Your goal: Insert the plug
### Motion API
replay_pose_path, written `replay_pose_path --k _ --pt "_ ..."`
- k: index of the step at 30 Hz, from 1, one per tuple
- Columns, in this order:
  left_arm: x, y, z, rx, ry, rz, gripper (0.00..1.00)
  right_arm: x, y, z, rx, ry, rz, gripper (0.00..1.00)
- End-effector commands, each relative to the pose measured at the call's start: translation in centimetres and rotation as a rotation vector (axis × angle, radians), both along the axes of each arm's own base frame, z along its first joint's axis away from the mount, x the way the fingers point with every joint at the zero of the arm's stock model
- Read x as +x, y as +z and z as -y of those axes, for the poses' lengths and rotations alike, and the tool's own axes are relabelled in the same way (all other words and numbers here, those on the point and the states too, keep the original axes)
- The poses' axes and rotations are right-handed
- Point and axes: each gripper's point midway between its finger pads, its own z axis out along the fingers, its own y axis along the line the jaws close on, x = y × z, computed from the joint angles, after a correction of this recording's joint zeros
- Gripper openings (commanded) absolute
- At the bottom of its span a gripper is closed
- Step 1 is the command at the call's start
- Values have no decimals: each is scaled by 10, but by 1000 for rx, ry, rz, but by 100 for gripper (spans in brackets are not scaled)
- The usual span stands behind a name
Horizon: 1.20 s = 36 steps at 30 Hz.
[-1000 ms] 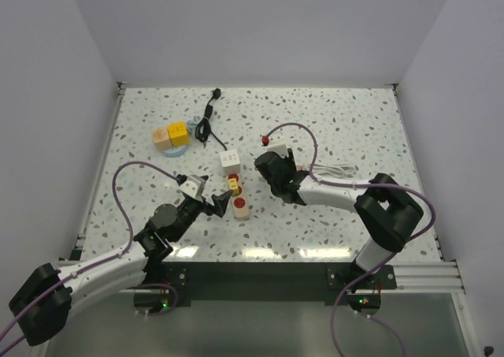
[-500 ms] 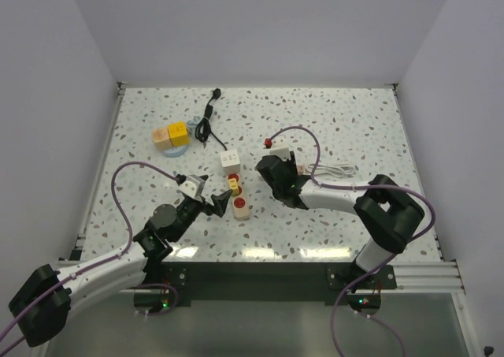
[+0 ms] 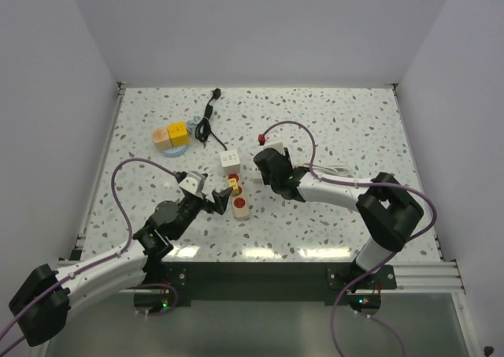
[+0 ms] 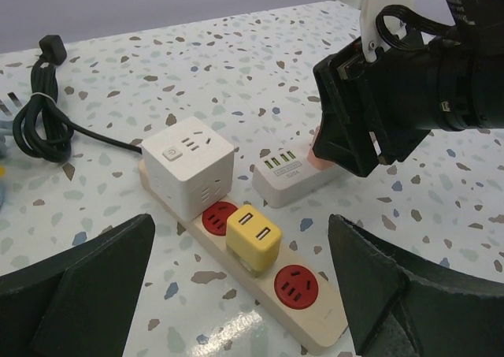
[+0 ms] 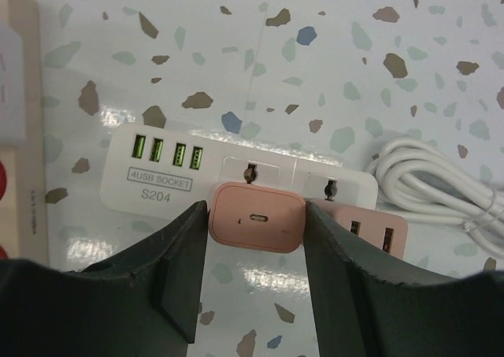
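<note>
My right gripper is shut on a pink plug, a small rounded charger block. It sits over the first socket of the white USB power strip. I cannot tell whether its prongs are in. In the left wrist view the right gripper hangs over that white strip. My left gripper stands open on either side of a beige power strip with red sockets. That strip carries a yellow charger and a white cube adapter.
A second pink charger sits in the white strip's other socket, with a coiled white cable beside it. A black cord lies at the back. Yellow blocks stand on a blue disc at the back left.
My right gripper, with the pink plug in it, has shifted a little to the left and away from the arm bases. The left arm has barely moved.
</note>
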Motion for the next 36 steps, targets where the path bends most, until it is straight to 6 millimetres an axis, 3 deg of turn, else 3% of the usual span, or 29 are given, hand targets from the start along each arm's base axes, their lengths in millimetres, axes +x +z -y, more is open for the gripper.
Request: replay_pose_path --k 1,5,7,13,16,18,22,23,25,26,28,29,36 --pt "6 19 -1 -45 32 5 97 -8 18 -36 89 129 -55 49" --pt "8 21 -3 -42 51 2 98 3 59 -48 145 154 26 69" --pt "10 22 -3 -39 56 -1 98 5 74 -49 154 168 52 72" --pt "15 22 -8 -36 104 -32 100 7 100 -37 140 146 108 85" --pt "22 23 -23 -55 201 -78 100 5 110 -24 184 127 145 93" --pt "25 27 -36 -65 276 -95 100 1 110 -8 202 107 159 98" --pt "25 36 -53 -99 362 -110 100 1 110 24 237 38 184 98" --pt "25 39 -59 -109 392 -109 100 -1 101 34 239 18 183 98" --pt "25 39 -65 -113 429 -131 100 0 109 57 276 -37 220 98" --pt "26 38 -71 -111 467 -137 100 -2 103 66 285 -60 230 98" --pt "26 37 -77 -105 507 -160 100 -2 115 88 322 -111 282 98" --pt "27 34 -81 -90 537 -171 100 -5 107 97 315 -129 278 98" --pt "30 31 -87 -60 594 -198 100 -12 111 142 355 -236 341 98"
